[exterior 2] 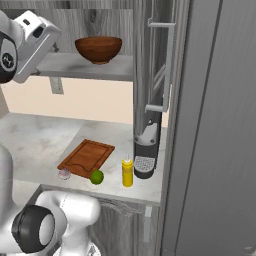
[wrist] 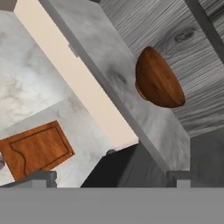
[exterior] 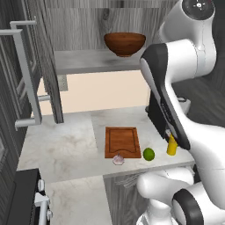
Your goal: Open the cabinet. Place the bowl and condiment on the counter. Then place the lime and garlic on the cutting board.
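Counter (exterior: pixel 66 145) carries the cutting board (exterior: pixel 122 141) near its front edge; garlic (exterior: pixel 118 159), lime (exterior: pixel 149 154) and condiment (exterior: pixel 172 145) line that edge. Cabinet (exterior: pixel 26 79) open, bowl (exterior: pixel 125 43) on its shelf. Gripper (wrist: pixel 111 177) jaws spread wide, holding nothing.

Bowl (exterior: pixel 125 43) on cabinet shelf (exterior: pixel 88 60); board (exterior: pixel 122 141), garlic (exterior: pixel 118 159), lime (exterior: pixel 149 154), condiment (exterior: pixel 172 145), coffee machine (exterior 2: pixel 145 152) on counter (exterior: pixel 61 145).
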